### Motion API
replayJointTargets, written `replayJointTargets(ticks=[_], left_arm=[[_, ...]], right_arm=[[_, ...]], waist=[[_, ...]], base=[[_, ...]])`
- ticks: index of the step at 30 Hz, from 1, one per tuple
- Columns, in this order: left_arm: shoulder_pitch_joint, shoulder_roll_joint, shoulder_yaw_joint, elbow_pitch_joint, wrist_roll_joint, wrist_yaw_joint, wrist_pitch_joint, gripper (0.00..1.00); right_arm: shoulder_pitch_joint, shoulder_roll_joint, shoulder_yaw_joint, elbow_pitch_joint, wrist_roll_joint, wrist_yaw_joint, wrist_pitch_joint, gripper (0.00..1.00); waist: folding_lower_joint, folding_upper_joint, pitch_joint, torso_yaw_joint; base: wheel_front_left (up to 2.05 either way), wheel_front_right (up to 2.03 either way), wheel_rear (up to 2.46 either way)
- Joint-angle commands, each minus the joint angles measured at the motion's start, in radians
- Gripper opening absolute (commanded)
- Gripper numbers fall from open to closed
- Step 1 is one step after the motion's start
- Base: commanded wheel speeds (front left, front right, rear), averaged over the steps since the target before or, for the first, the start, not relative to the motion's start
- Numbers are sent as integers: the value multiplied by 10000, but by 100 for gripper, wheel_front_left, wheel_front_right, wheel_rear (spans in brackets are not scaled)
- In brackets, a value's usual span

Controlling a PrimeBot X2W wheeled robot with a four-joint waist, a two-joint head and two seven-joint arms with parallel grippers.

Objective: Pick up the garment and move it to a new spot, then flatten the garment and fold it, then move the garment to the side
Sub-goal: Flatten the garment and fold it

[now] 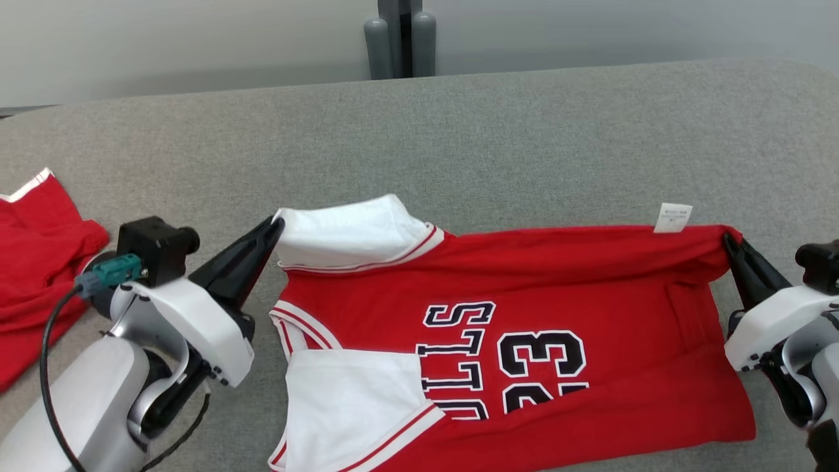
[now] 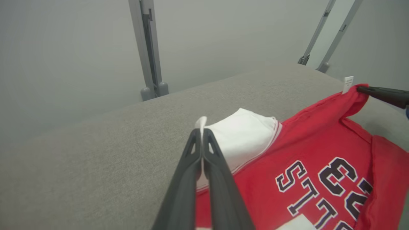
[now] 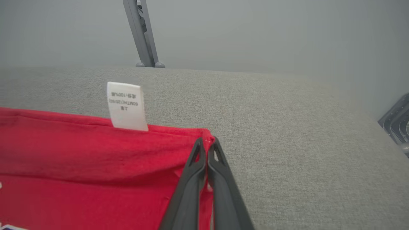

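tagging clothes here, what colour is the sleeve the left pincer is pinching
White sleeve with red stripe trim along its edge, clearest in the head view.

Red jersey (image 1: 590, 275) far edge pinched — left end effector (image 1: 278, 225), right end effector (image 1: 727, 238).

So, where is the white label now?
In the head view, the white label sits on the far edge of the jersey, at the right, near the right gripper.

Light: bright, even, soft.
Shadows: faint, diffuse.
Head view: sharp.
Wrist views: wall (image 2: 64, 48) hazy, edges slightly bowed.
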State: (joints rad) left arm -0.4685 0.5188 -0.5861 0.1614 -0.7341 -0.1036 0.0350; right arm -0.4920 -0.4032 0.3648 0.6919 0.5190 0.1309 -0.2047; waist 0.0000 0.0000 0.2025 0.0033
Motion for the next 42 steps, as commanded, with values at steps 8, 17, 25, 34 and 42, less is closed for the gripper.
replayJointTargets(ticks=[8, 17, 25, 34, 42], left_arm=[[1508, 1019, -252, -1820, -459, 225, 979, 0], [2648, 2175, -926, -3625, -1446, -43, 2483, 0], [3020, 2526, -1292, -4176, -1808, -100, 3151, 0], [3114, 2612, -1697, -4259, -1741, -106, 3629, 0], [3002, 2532, -1955, -3969, -1478, -54, 3803, 0]], right_arm=[[782, -670, 599, -484, 434, -2, 643, 0], [1197, -1387, 1315, -999, 482, -2, 1288, 0], [1347, -1943, 1935, -1541, 679, -2, 1745, 0], [1477, -2742, 2502, -2256, 831, -2, 2493, 0], [1654, -3277, 3052, -2964, 1260, -2, 3584, 41]], waist=[[0, 0, -556, 304], [0, 0, -828, 411], [0, 0, -908, 395], [0, 0, -850, 323], [0, 0, -825, 234]], base=[[0, 0, 0], [0, 0, 0], [0, 0, 0], [0, 0, 0], [0, 0, 0]])
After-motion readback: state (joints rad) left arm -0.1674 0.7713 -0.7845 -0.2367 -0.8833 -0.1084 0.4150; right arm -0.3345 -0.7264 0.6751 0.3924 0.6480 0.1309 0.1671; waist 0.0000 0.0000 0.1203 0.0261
